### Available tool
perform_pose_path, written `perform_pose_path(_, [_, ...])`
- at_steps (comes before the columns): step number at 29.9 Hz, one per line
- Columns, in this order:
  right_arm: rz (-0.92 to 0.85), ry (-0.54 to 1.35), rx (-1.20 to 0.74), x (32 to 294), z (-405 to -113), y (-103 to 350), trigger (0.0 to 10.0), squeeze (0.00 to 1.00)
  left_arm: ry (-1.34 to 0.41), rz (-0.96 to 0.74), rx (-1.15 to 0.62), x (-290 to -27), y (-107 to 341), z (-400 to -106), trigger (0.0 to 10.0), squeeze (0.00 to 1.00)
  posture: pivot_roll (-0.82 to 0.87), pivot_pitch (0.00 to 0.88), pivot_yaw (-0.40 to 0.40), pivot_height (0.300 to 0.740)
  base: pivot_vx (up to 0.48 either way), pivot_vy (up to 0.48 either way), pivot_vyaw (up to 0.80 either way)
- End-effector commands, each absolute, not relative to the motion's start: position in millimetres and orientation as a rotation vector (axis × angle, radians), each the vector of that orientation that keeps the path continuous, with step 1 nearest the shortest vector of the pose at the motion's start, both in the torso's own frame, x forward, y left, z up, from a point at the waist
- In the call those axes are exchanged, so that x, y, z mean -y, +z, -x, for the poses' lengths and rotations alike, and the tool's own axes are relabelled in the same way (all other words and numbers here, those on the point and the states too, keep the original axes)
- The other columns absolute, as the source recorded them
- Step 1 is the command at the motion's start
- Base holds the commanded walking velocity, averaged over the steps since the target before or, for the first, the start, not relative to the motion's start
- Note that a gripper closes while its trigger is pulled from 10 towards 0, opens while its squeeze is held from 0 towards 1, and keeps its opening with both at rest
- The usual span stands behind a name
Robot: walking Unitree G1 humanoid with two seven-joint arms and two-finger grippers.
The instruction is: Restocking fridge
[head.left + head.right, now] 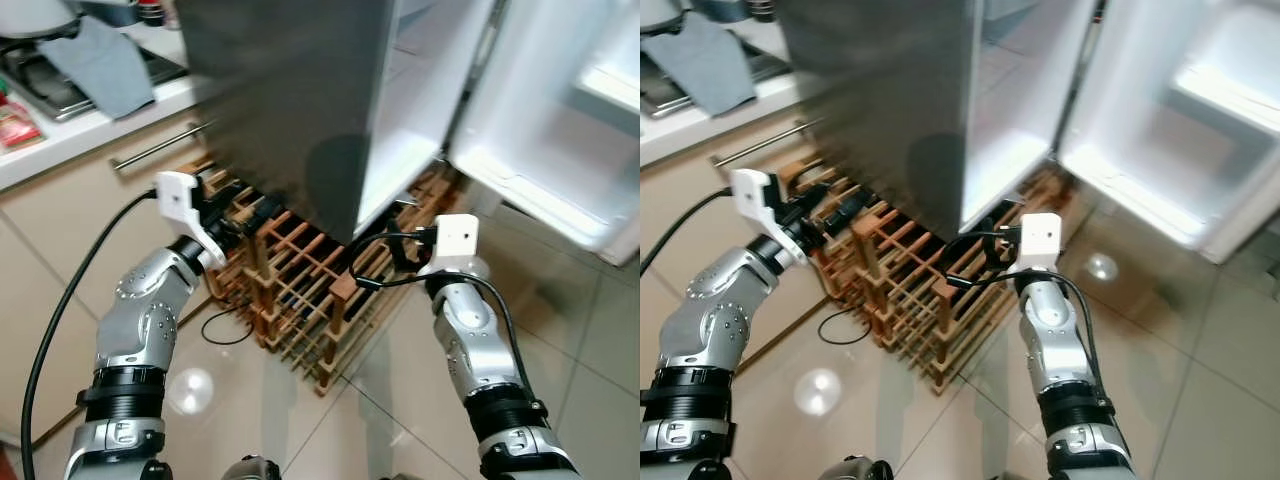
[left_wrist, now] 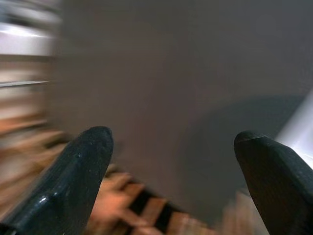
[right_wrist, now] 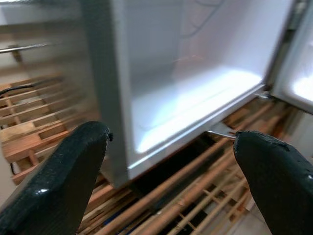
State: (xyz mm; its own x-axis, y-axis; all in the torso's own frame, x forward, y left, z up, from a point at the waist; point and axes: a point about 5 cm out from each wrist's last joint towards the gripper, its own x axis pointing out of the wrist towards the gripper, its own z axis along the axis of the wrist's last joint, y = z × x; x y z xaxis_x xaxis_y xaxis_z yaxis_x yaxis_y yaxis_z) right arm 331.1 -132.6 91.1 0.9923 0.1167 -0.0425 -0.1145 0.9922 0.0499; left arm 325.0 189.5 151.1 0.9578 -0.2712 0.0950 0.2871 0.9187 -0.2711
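Left eye view has the fridge top centre, its door swung wide at upper right, the lit compartment bare. Both tools, left tool and right tool, are spread and hold nothing, so this looks like the approach; fetching stock comes next. A wooden wine rack crowds the floor below, leaving tiled floor open at right.

The grey fridge is standing upright on a low wooden rack, its door swinging wide open to the right of the cabinet. The white interior is glowing brightly, its bottom compartment showing bare.
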Motion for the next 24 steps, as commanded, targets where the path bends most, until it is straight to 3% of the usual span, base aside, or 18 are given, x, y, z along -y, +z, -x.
perform_pose_path(1, [-0.06, 0.116, -0.018, 131, -337, 97, 10.0, 0.0, -0.211, 0.265, 0.024, -184, 141, -320, 10.0, 0.0, 0.01, 0.0, 0.006, 0.74, 0.0, 0.0, 0.59])
perform_pose_path(7, [-0.17, 0.227, 0.028, 116, -340, 109, 10.0, 0.0, -0.147, 0.217, -0.022, -167, 134, -329, 10.0, 0.0, -0.01, 0.0, 0.019, 0.74, 0.0, 0.0, 0.45])
perform_pose_path(11, [-0.189, 0.238, -0.023, 114, -335, 99, 10.0, 0.0, -0.132, 0.028, 0.042, -149, 147, -338, 10.0, 0.0, -0.02, 0.0, 0.016, 0.74, 0.0, 0.0, 0.0])
perform_pose_path(24, [-0.2, 0.201, -0.029, 124, -342, 101, 10.0, 0.0, -0.106, 0.043, 0.103, -149, 147, -332, 10.0, 0.0, -0.02, 0.0, -0.002, 0.74, -0.04, 0.062, 0.0])
